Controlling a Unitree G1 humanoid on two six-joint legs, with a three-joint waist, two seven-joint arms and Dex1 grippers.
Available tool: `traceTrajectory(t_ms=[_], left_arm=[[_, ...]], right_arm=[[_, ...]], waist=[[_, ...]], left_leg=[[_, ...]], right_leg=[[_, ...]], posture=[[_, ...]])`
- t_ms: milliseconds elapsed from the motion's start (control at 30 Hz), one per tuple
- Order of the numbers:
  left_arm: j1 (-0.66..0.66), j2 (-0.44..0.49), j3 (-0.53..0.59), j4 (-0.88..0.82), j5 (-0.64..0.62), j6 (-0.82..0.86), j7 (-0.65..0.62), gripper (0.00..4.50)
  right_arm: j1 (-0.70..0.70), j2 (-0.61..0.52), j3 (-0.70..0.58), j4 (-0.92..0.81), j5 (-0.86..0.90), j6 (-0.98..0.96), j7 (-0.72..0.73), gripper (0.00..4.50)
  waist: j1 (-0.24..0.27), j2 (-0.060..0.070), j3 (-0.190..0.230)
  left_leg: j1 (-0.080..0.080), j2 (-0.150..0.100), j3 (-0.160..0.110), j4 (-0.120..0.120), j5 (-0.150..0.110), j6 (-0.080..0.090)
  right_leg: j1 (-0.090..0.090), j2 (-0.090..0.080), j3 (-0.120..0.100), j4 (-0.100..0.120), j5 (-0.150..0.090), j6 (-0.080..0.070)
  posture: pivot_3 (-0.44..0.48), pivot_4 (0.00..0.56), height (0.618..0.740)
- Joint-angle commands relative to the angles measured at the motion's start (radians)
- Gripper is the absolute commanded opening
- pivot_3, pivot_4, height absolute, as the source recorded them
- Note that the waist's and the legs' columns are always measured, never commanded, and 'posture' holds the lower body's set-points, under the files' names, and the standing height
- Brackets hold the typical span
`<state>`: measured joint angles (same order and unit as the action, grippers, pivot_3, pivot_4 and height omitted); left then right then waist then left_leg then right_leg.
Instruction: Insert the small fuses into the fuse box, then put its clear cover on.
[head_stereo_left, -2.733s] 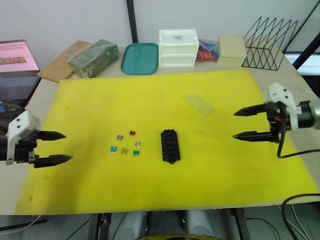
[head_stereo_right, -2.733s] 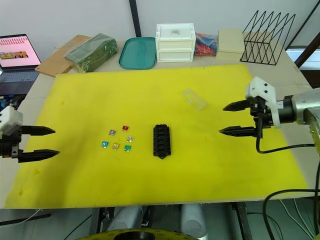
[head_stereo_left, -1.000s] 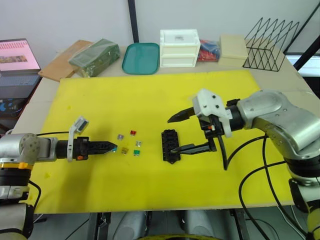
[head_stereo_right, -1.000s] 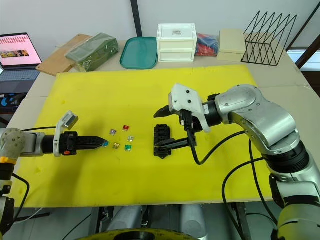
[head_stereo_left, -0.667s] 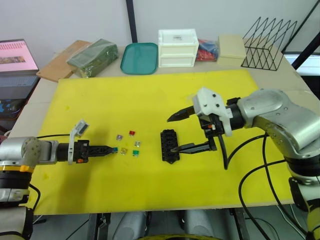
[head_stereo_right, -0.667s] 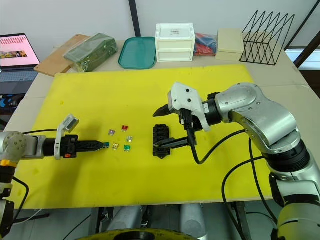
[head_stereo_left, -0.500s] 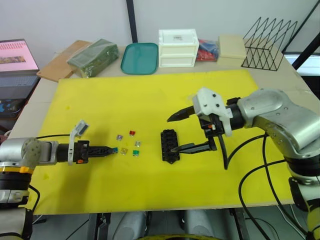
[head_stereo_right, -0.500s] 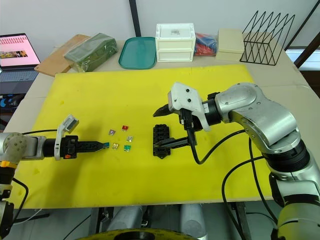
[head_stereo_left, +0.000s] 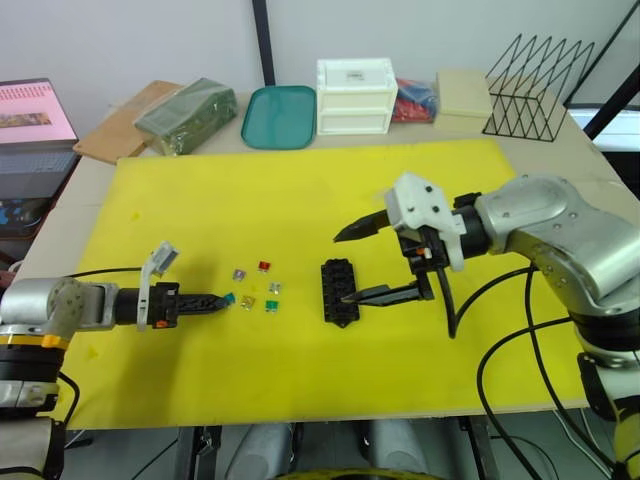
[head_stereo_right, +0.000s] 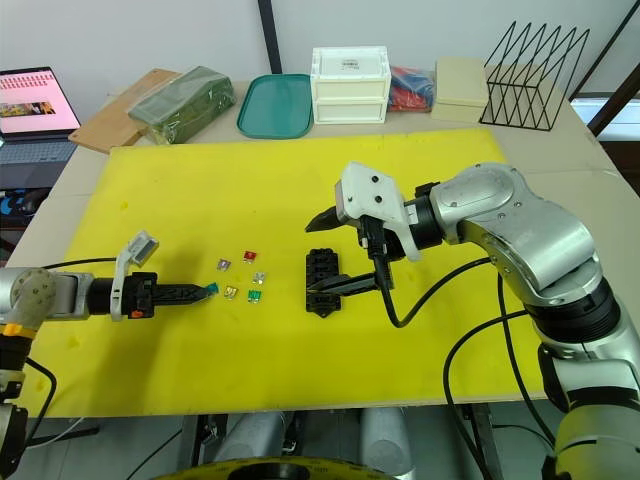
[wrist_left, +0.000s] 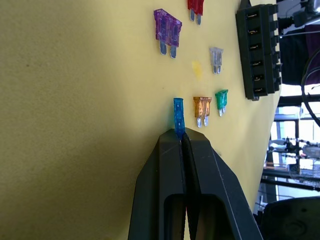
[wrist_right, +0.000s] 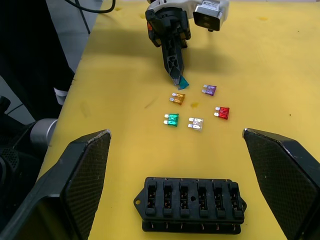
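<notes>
Since half a second ago, the blue fuse (wrist_left: 178, 114) has been pinched at the yellow mat (head_stereo_left: 300, 190) (in the left gripper (wrist_left: 181, 136)). The right gripper (head_stereo_right: 322, 257) is held spread wide at the fuse box (head_stereo_right: 322, 282), unmoved.

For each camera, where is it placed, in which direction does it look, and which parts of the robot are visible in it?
Left and right eye views: on the head, looking down at the yellow mat; both arms show.
Left wrist view: on the left wrist, looking along the left gripper, shut on the blue fuse.
Right wrist view: on the right wrist, facing the fuse box between the open right gripper fingers.
Shared: both wrist views show the fuse box and loose fuses.
</notes>
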<state>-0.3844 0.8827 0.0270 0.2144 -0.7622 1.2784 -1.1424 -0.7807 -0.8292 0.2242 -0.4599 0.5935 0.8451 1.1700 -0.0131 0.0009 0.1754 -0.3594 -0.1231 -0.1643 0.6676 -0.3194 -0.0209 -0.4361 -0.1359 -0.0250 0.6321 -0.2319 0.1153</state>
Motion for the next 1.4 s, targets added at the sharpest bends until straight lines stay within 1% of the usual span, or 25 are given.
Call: traceTrajectory(t_ms=[33,133,300,367,467,533,600,767,867,967,1067,1200,1333,1400], left_arm=[[0.024,0.036,0.016,-0.019,0.014,-0.021,-0.012,0.05],[0.046,0.053,0.051,-0.06,0.002,-0.073,-0.037,0.05],[0.094,0.062,0.146,-0.19,-0.012,-0.255,-0.098,0.05],[0.093,0.068,0.174,-0.249,-0.026,-0.294,-0.116,0.05],[0.05,0.08,0.191,-0.353,-0.067,-0.315,-0.145,0.05],[-0.004,0.092,0.156,-0.427,-0.062,-0.356,-0.181,0.05],[-0.079,0.082,0.122,-0.464,-0.074,-0.357,-0.19,0.05],[-0.248,0.028,-0.008,-0.519,-0.06,-0.366,-0.204,0.05],[-0.304,0.023,-0.106,-0.527,0.023,-0.454,-0.259,0.05],[-0.354,-0.002,-0.163,-0.499,0.073,-0.51,-0.279,0.05],[-0.381,-0.03,-0.2,-0.475,0.123,-0.558,-0.281,0.05],[-0.404,-0.086,-0.208,-0.458,0.137,-0.563,-0.248,0.05],[-0.414,-0.114,-0.216,-0.447,0.16,-0.571,-0.238,0.05],[-0.418,-0.123,-0.215,-0.446,0.159,-0.565,-0.233,0.0]], right_arm=[[-0.007,-0.013,-0.024,-0.022,0.01,-0.003,0.005,4.5],[0.008,-0.022,-0.046,-0.026,0.029,0.013,-0.001,4.5],[0.038,-0.034,-0.114,-0.033,0.098,0.076,-0.027,4.5],[0.043,-0.039,-0.154,-0.029,0.137,0.111,-0.039,4.5],[0.021,-0.04,-0.225,-0.006,0.223,0.207,-0.078,4.5],[-0.017,-0.035,-0.27,0.023,0.298,0.313,-0.122,4.5],[-0.052,-0.03,-0.295,0.042,0.358,0.395,-0.157,4.5],[-0.108,-0.012,-0.312,0.044,0.44,0.497,-0.231,4.5],[-0.131,-0.022,-0.314,0.033,0.476,0.539,-0.259,4.5],[-0.139,-0.035,-0.294,0.012,0.483,0.553,-0.282,4.5],[-0.147,-0.035,-0.272,0.004,0.477,0.556,-0.304,4.5],[-0.15,-0.027,-0.244,-0.007,0.463,0.548,-0.331,4.5],[-0.153,-0.021,-0.219,-0.009,0.451,0.536,-0.346,4.5],[-0.153,-0.018,-0.202,-0.012,0.437,0.523,-0.349,4.08]], waist=[[-0.001,0.0,0.0],[-0.002,0.0,0.0],[0.003,0.0,0.0],[0.005,0.0,0.0],[0.007,0.0,0.0],[0.006,0.0,0.0],[0.005,0.0,0.0],[0.002,-0.001,0.0],[0.001,-0.001,0.0],[0.002,-0.001,0.0],[0.002,-0.001,0.0],[0.003,-0.001,0.0],[0.004,-0.001,0.0],[0.003,-0.001,0.0]], left_leg=[[0.0,0.0,0.0,0.0,0.0,0.0],[0.0,0.0,0.0,0.0,0.0,0.0],[-0.001,0.0,0.0,0.0,0.0,0.0],[-0.001,0.0,0.0,0.0,0.0,0.0],[-0.002,0.0,0.0,0.0,0.0,0.0],[-0.002,0.0,0.0,0.0,0.0,0.0],[-0.003,0.0,0.0,0.0,0.0,0.0],[-0.003,0.0,0.001,0.0,0.0,0.0],[-0.007,0.0,0.001,0.001,0.0,0.0],[-0.01,0.0,0.001,0.002,0.0,0.0],[-0.012,0.0,0.001,0.005,0.0,0.0],[-0.015,0.0,0.0,0.011,-0.001,0.001],[-0.016,0.0,0.0,0.013,-0.001,0.002],[-0.016,0.0,0.0,0.013,-0.001,0.002]], right_leg=[[0.0,0.0,0.0,0.0,0.0,0.0],[0.0,0.0,0.0,0.0,0.0,0.0],[-0.001,0.0,0.0,-0.001,0.0,0.0],[-0.001,0.0,0.0,-0.001,0.0,-0.001],[-0.001,-0.001,0.0,-0.002,0.0,-0.001],[-0.001,-0.001,0.0,-0.002,0.001,0.0],[-0.001,-0.001,0.0,-0.002,0.001,-0.001],[-0.001,0.0,0.0,-0.002,0.001,0.0],[-0.005,0.0,0.0,-0.002,0.002,0.0],[-0.008,0.0,0.0,-0.002,0.003,0.0],[-0.008,0.0,-0.001,-0.002,0.004,0.0],[-0.008,0.001,-0.001,-0.002,0.005,0.002],[-0.008,0.001,-0.001,-0.002,0.006,0.003],[-0.008,0.001,-0.001,-0.002,0.006,0.003]], posture=[[0.0,0.15,0.74],[0.0,0.15,0.74],[0.0,0.15,0.74],[0.0,0.15,0.74],[0.0,0.15,0.74],[0.0,0.15,0.74],[0.0,0.15,0.74],[0.0,0.15,0.74],[0.0,0.15,0.74],[0.0,0.15,0.74],[0.0,0.15,0.74],[0.0,0.15,0.74],[0.0,0.15,0.74],[0.0,0.15,0.74]])
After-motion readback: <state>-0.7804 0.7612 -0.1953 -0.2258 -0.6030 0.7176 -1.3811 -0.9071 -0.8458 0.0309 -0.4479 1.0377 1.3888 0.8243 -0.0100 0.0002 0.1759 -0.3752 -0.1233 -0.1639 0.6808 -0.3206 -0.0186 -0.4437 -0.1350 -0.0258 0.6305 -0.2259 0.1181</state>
